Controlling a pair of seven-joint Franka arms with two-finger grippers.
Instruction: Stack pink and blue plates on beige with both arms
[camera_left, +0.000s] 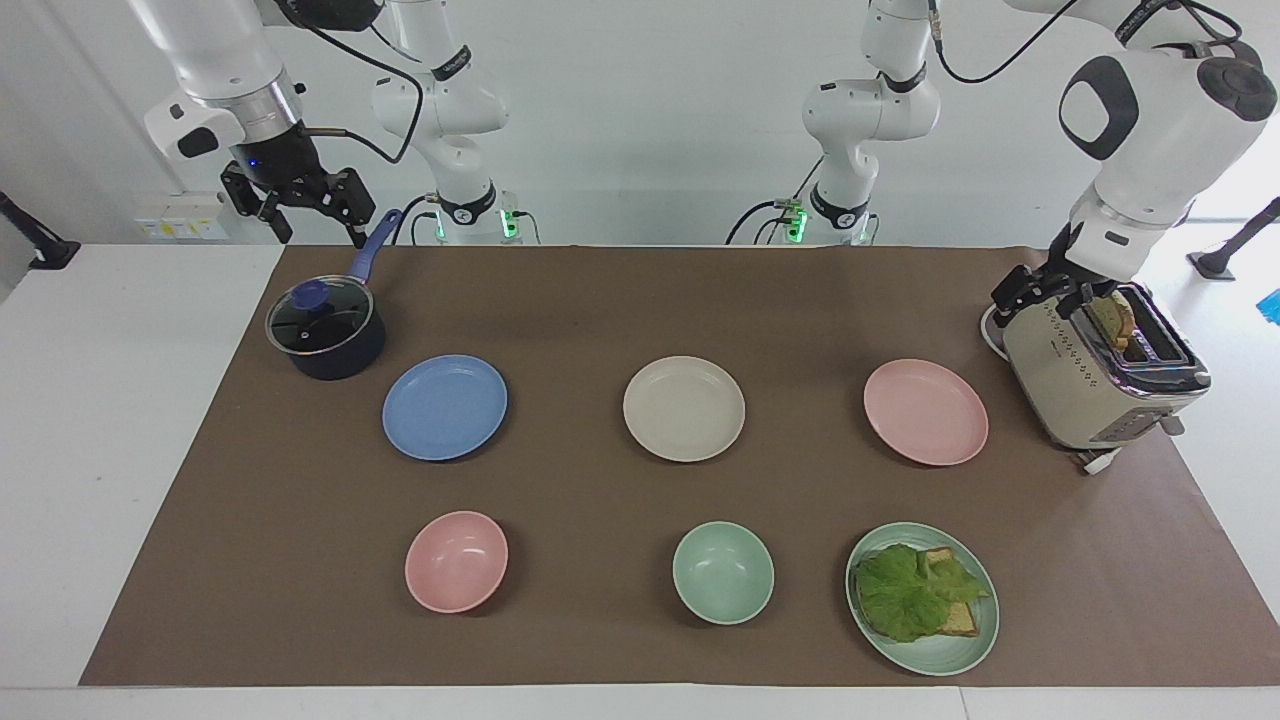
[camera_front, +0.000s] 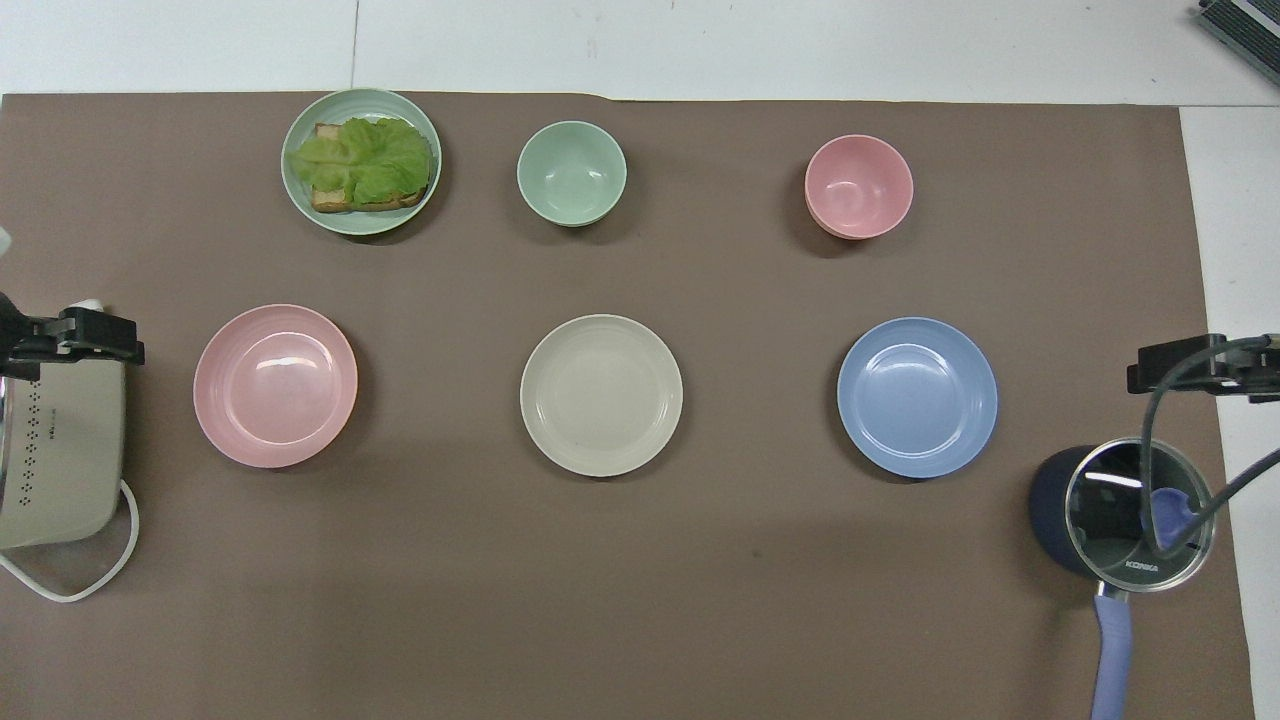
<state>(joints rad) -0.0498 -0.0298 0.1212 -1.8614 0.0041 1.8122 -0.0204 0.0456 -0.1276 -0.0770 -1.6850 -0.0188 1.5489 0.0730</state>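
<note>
Brown mat (camera_left: 600, 300) — pink plate (camera_left: 925, 411), beige plate (camera_left: 684, 408), blue plate (camera_left: 444, 407) well apart.

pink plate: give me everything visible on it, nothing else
The pink plate is round, shallow and pale pink with a glossy, plastic-looking finish, a raised rim and a flat well. It is empty and lies flat and upright on the brown mat, toward the left arm's end of the table, between the beige plate and the toaster, touching neither. No pincer touches it.

Lab (mounted robot arms (camera_left: 440, 100))
</note>
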